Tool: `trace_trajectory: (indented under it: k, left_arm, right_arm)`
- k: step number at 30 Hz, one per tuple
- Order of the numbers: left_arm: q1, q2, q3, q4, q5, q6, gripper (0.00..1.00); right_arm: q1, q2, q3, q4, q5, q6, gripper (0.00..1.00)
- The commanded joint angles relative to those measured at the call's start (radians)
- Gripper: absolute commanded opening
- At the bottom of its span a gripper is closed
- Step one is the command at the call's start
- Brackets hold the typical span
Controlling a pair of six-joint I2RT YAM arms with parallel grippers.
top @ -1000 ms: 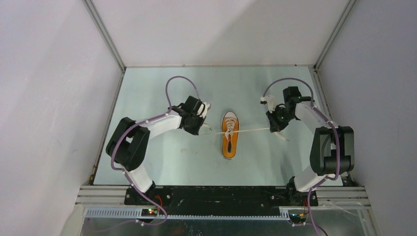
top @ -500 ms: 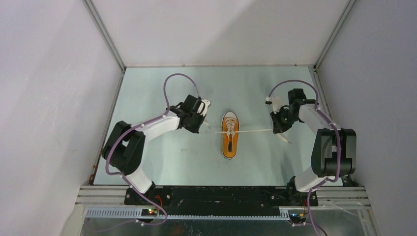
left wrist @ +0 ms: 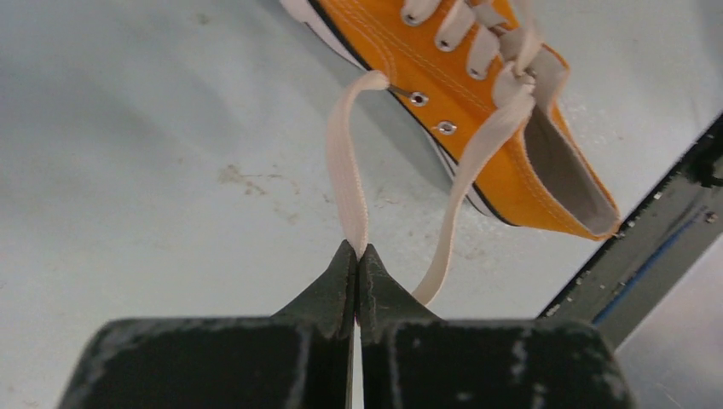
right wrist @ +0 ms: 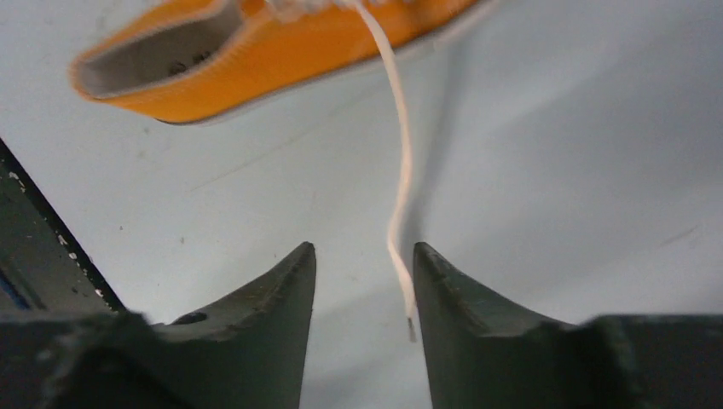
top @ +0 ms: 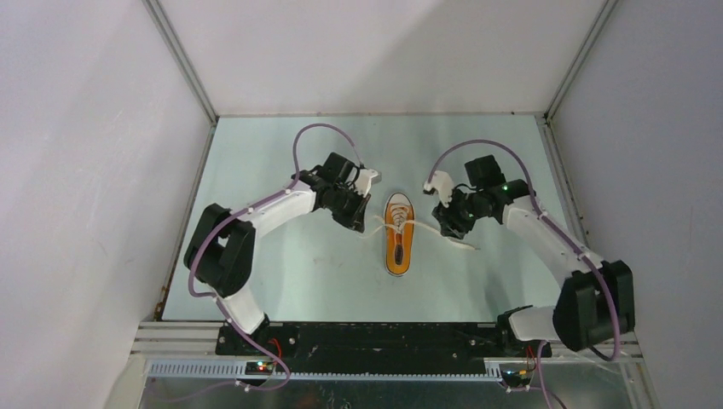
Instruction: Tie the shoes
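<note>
The orange sneaker (top: 398, 237) lies mid-table, its white toe cap pointing away from the arm bases. Just left of it, my left gripper (top: 364, 221) is shut on a white lace. In the left wrist view that lace (left wrist: 345, 170) runs up slack from the shut tips of the left gripper (left wrist: 358, 252) to an eyelet on the sneaker (left wrist: 477, 119). My right gripper (top: 447, 225) is just right of the shoe. In the right wrist view this gripper (right wrist: 364, 256) is open, and the other lace (right wrist: 401, 170) dangles loose between its fingers, close to the right one, from the sneaker (right wrist: 281, 43).
A black frame rail (left wrist: 656, 239) runs along the table's near edge, also seen as a dark rail (right wrist: 34, 239) in the right wrist view. Pale walls enclose the table on three sides. A metal side rail (top: 554, 162) borders the right edge.
My right gripper opened and let go of its lace. Both arms swung in toward the shoe, and the laces that were pulled taut sideways now hang slack.
</note>
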Motion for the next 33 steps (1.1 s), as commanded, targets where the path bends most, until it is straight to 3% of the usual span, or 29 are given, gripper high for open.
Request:
trace_trajectory:
  k: [1, 6, 13, 16, 24, 33]
  left_arm:
    - [0.0, 0.023, 0.032, -0.027, 0.144, 0.02, 0.0]
    - [0.014, 0.049, 0.051, -0.04, 0.295, -0.015, 0.0]
    - [0.06, 0.051, 0.054, -0.066, 0.366, -0.068, 0.0]
    - [0.08, 0.054, 0.045, -0.067, 0.386, -0.084, 0.0]
    - [0.084, 0.053, 0.032, -0.061, 0.442, -0.099, 0.0]
    - [0.084, 0.069, 0.038, -0.061, 0.474, -0.105, 0.0]
  right_arm:
    - [0.146, -0.113, 0.021, 0.133, 0.007, -0.071, 0.52]
    - [0.365, -0.075, 0.021, 0.263, 0.067, -0.122, 0.53]
    - [0.537, 0.037, 0.02, 0.441, 0.06, -0.322, 0.48]
    - [0.577, 0.064, 0.008, 0.472, 0.044, -0.429, 0.47]
    - [0.615, 0.127, -0.001, 0.517, 0.05, -0.498, 0.45]
    - [0.633, 0.179, -0.001, 0.529, 0.087, -0.524, 0.28]
